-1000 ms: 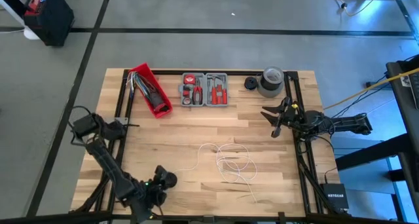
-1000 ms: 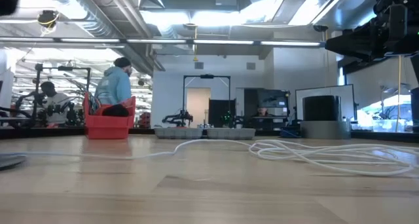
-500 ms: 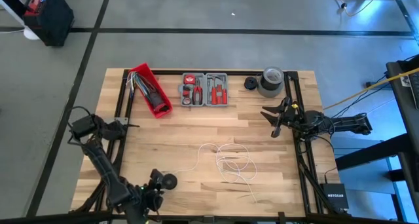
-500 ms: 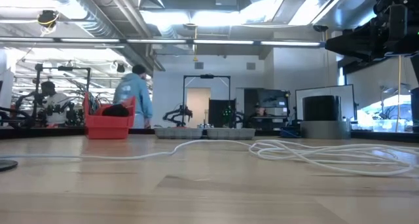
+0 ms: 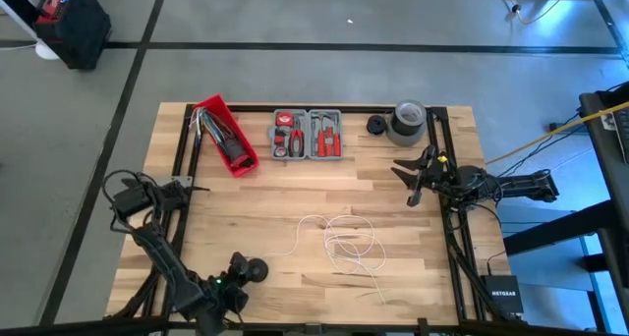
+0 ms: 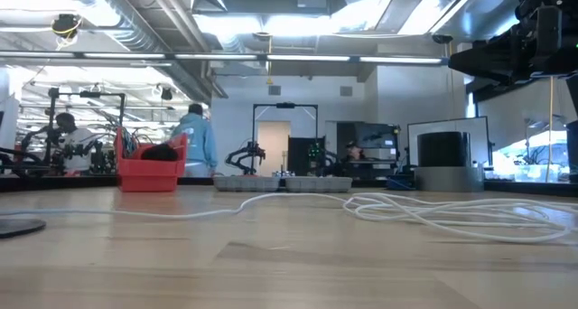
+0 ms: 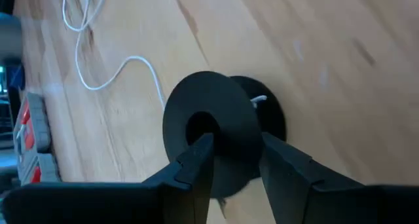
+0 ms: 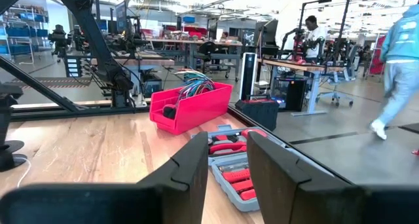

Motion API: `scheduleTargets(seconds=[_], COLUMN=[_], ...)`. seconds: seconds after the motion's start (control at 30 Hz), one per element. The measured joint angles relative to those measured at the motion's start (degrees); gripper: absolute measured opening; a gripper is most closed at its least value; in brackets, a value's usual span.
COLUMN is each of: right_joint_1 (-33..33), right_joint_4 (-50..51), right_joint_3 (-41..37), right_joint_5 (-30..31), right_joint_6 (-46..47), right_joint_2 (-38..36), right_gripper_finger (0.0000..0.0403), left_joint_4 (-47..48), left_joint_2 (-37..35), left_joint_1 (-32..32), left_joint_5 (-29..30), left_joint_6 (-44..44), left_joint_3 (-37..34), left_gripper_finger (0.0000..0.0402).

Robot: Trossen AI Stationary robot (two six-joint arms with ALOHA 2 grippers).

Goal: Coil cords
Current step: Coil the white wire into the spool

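From above, my left claw sits low at the near edge of the pale wooden tabletop, its fingers still part open at a black round plastic spool. The long thin white cord runs from that spool away toward the middle of the tabletop, where most of it lies in a loose tangle of loops, well apart from my claw. I judge I am about to grip the spool so the cord can be wound onto it. My right claw waits raised near the far right side, beside the grey roll of tape; a red plastic bin of cables and a grey tool tray stand along the far edge. I cannot find the black cord.

At tabletop height, the white cord trails flat across the wood, slack, with the spool's rim at the frame's edge.

Through my left wrist, my two dark fingers straddle the spool's disc, not yet gripping it; the cord's end reaches the core just beyond my fingertips.

Through my right wrist, my fingers stand parted on nothing, facing the red bin.
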State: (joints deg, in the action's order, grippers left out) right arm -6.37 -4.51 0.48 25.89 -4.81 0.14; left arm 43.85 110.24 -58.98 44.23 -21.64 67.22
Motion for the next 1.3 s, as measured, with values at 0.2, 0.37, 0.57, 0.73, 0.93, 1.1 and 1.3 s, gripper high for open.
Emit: scheduleTargets(seconds=[0.2, 0.37, 0.57, 0.73, 0.93, 1.1, 1.3], right_joint_1=[0.0, 0.0, 0.0, 0.0, 0.0, 0.0, 0.0], right_joint_4=[0.0, 0.0, 0.0, 0.0, -0.9, -1.5, -1.6], right_joint_3=[0.0, 0.0, 0.0, 0.0, 0.0, 0.0, 0.0], right_joint_5=[0.0, 0.0, 0.0, 0.0, 0.0, 0.0, 0.0], right_joint_6=[0.0, 0.0, 0.0, 0.0, 0.5, 7.8, 13.9], right_joint_2=[0.0, 0.0, 0.0, 0.0, 0.0, 0.0, 0.0], right_gripper_finger=[0.0111, 0.0111, 0.0111, 0.0111, 0.0111, 0.0111, 0.0111], left_joint_4=[-0.4, -0.9, -0.7, -1.0, -1.5, -7.5, -20.2], left_joint_2=[1.8, 2.2, -0.2, -6.1, -16.9, -24.3, -27.2], left_joint_1=[2.4, 4.6, 8.7, 12.9, 19.0, 27.0, 35.3], left_joint_5=[4.1, 5.4, 8.2, 8.5, 8.5, 2.7, -3.4], left_joint_6=[1.0, -0.3, -5.1, -2.8, 1.4, 9.0, 19.2], left_joint_3=[0.0, 0.0, 0.1, 1.7, 2.2, 0.2, -3.1], left_gripper_finger=[0.0111, 0.0068, 0.0014, 0.0003, 0.0002, 0.0001, 0.0001])
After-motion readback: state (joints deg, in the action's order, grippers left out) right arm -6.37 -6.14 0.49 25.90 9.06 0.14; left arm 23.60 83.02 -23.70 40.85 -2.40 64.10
